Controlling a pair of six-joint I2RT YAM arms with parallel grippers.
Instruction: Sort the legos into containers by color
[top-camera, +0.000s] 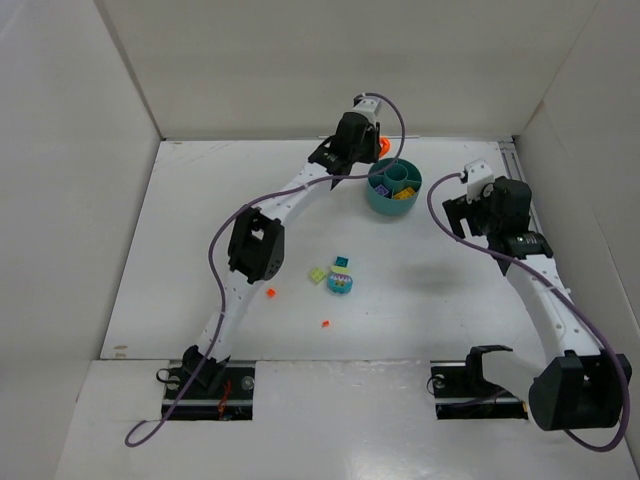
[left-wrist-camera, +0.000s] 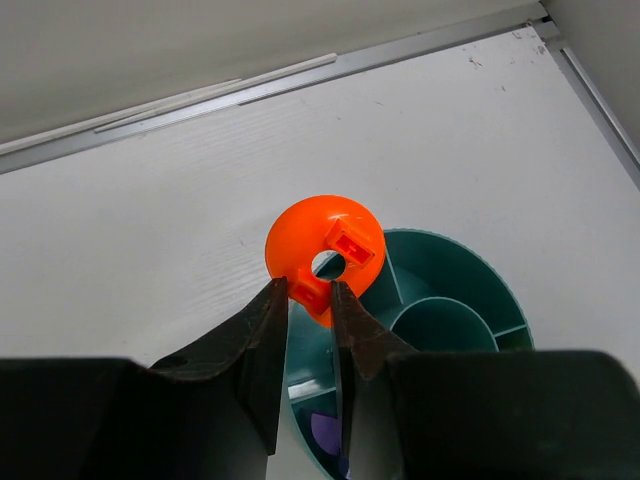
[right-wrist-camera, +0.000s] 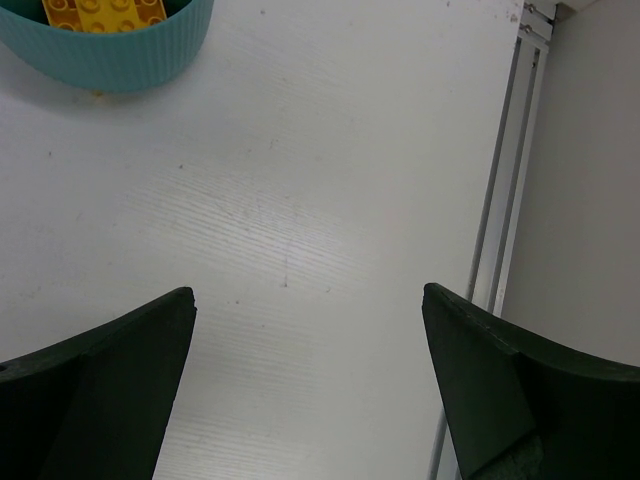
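My left gripper (left-wrist-camera: 309, 292) is shut on a round orange lego disc (left-wrist-camera: 320, 250) with a centre hole, held over the back rim of the teal tub (left-wrist-camera: 455, 295). From above, the left gripper (top-camera: 372, 148) and the disc (top-camera: 383, 146) sit at the back left edge of the tub (top-camera: 382, 199). A purple piece (left-wrist-camera: 326, 432) and a yellow brick (top-camera: 404, 194) lie in separate wedges. On the table lie a light green brick (top-camera: 317, 275), a teal-and-purple stack (top-camera: 341, 278) and two small orange bits (top-camera: 270, 293) (top-camera: 325, 324). My right gripper (right-wrist-camera: 308, 300) is open and empty, right of the tub (right-wrist-camera: 105, 55).
White walls enclose the table on three sides. A metal rail (right-wrist-camera: 510, 190) runs along the right wall close to my right gripper. A rail (left-wrist-camera: 300, 80) also runs along the back wall behind the tub.
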